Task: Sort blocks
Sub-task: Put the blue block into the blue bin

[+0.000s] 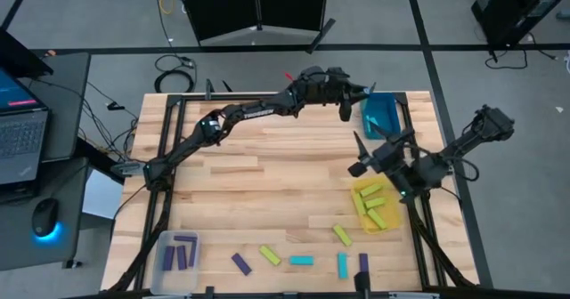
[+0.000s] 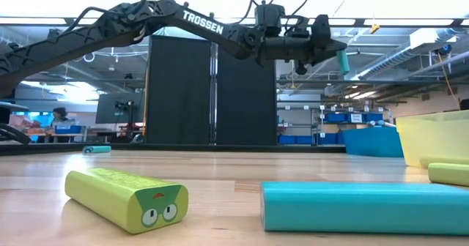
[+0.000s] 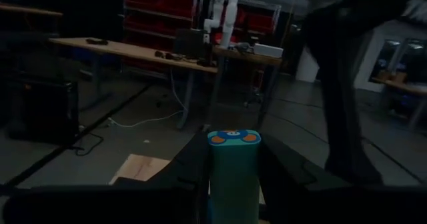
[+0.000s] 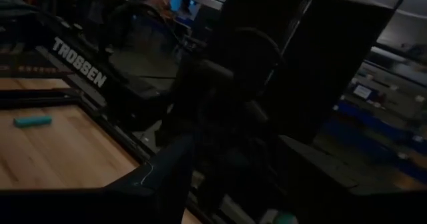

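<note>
My left gripper [image 1: 354, 92] is stretched to the table's far right, raised beside the blue tray [image 1: 383, 114], and shut on a cyan block [image 3: 233, 174]. In the low view the block [image 2: 342, 61] sticks out past the gripper. My right gripper [image 1: 358, 155] hovers open between the blue tray and the yellow tray [image 1: 388, 217], which holds several yellow-green blocks [image 1: 372, 203]. A clear tray [image 1: 166, 238] at the near left holds purple blocks [image 1: 183, 253]. Loose blocks lie flat along the near edge: purple [image 1: 240, 263], yellow-green [image 1: 270, 255], cyan [image 1: 301, 261]. My left gripper pinches the cyan block between its two fingers [image 3: 190, 177], one on each long side. The block is upright, across the fingers, and its end with the printed face [image 3: 233, 139] points up. It is lifted clear of the table.
More loose blocks lie near the yellow tray: yellow-green [image 1: 342, 235], cyan [image 1: 342, 264], purple [image 1: 363, 263]. One cyan block [image 4: 32, 121] lies far out on the wood. A laptop [image 1: 20, 130] and mouse [image 1: 44, 217] sit off the table's left. The table's middle [image 1: 267, 174] is bare wood.
</note>
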